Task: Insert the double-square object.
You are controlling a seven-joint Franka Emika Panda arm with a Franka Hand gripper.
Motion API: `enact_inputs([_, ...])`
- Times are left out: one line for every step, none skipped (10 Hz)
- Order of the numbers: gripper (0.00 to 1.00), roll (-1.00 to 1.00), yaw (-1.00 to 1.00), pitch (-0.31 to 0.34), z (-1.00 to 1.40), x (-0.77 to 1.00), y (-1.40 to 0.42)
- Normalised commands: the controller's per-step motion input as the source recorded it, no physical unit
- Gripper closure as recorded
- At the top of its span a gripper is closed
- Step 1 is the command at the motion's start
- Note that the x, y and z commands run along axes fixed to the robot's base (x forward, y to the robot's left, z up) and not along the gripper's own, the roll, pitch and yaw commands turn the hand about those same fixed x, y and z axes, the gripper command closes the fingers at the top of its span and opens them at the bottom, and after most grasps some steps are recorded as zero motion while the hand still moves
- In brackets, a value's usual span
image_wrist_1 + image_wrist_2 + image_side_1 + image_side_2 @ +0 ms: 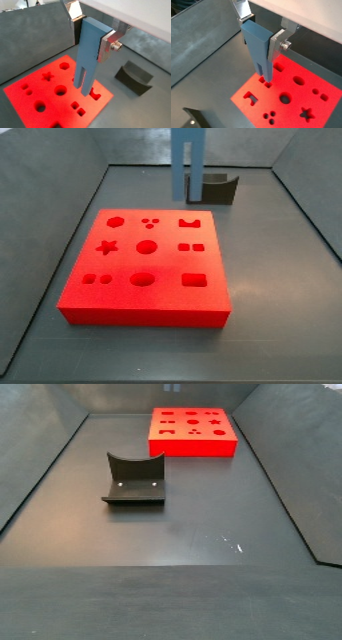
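My gripper (91,35) is shut on the double-square object (89,50), a tall slate-blue piece. It holds the flat upper body upright, with the two prongs pointing down. The gripper (261,40) and the piece (258,47) show in both wrist views. The prong tips hang above the red board (40,92), still well above a pair of small square holes (270,85) near one edge of the board (304,87). In a side view the piece (187,163) hangs high over the far side of the board (147,278); the fingers are out of that frame.
A squat dark-grey U-shaped block (217,186) stands on the floor beyond the board; it also shows in a wrist view (133,77) and a side view (134,479). Grey walls surround the floor. The board (194,432) has several other shaped holes.
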Motion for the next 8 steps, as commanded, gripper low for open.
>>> enact_inputs([1.00, 0.12, 0.00, 0.013, 0.00, 0.20, -0.15])
enact_inputs([1.00, 0.00, 0.00, -0.004, -0.18, 0.00, 0.00])
enact_inputs([1.00, 0.12, 0.61, -0.094, -0.33, 0.26, 0.16])
enact_inputs([1.00, 0.06, 0.92, -0.139, -0.43, 0.00, 0.02])
enact_inputs([1.00, 0.12, 0.70, -0.043, -0.25, 0.13, -0.24])
enact_inputs([1.00, 0.01, 0.00, 0.000, 0.00, 0.00, 0.00])
enact_inputs([1.00, 0.00, -0.01, 0.003, -0.01, 0.02, -0.07])
enact_inputs([1.00, 0.28, -0.42, 0.000, -0.29, 0.38, -0.39])
